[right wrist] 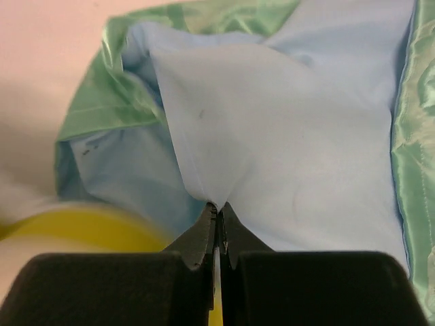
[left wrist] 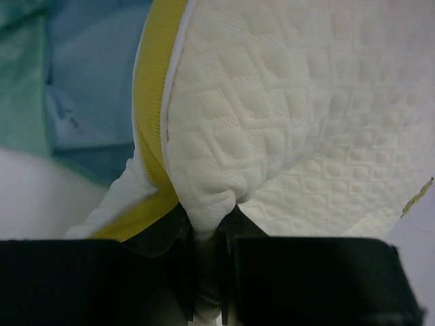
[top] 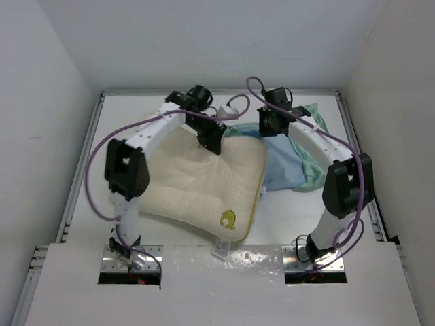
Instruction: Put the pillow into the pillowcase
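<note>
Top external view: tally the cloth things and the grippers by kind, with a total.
Pillow: 1, cream
Pillowcase: 1, green with a blue inner side
Grippers: 2, left gripper shut on the pillow's far edge, right gripper shut on the pillowcase's blue cloth
Total: 4

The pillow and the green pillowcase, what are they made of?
The pillow looks like soft, matte quilted fabric: puffy diamond bumps, probably padded. The pillowcase seems thin satin-like cloth: glossy green outside, duller light blue inside, fine creases.
</note>
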You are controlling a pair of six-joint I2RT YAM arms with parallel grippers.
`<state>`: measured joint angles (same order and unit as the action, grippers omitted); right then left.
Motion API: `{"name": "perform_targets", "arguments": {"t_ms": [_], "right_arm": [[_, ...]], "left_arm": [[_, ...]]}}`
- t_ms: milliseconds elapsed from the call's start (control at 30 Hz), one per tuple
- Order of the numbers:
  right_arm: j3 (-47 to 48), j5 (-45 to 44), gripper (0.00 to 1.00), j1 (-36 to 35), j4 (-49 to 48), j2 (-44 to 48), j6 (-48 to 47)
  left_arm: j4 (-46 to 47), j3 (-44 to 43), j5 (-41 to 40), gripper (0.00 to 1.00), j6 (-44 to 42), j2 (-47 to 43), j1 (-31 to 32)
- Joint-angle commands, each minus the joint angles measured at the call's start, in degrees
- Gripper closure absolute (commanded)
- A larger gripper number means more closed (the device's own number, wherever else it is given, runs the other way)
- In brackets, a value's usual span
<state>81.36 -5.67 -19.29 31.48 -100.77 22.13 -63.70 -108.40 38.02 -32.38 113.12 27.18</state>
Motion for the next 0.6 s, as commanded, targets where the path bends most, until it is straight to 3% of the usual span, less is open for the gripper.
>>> {"name": "perform_targets", "arguments": {"t_ms": [0,133,300,367,567], "right_arm": [[3.36,1.19,1.00,0.04,0.68,3.82,-0.68],[4.77,4.43,1.00,0.13,2.96,4.44,-0.77],[-2.42,8.92,1.00,0.04,2.35,11.01,-2.08],[-6.81,11.73,1.00,-0.05,3.23,13.83,-6.90],[-6.75,25.06,1.00,-0.49,8.06,16.04,-13.86]], "left_arm": [[-0.81,-2.67,3.56,1.00,-1.97,10.53,0.77],[7.17,-3.40,-2.76,1.00,5.03,12.56,0.60],[22.99,0.90,-6.37,1.00,16.45,5.46,-1.16],[23.80,-0.48,-6.82,1.00,17.70,3.87,-2.12],[23.70,-1.55,-14.63,1.00,20.51,4.91,-3.36]]}}
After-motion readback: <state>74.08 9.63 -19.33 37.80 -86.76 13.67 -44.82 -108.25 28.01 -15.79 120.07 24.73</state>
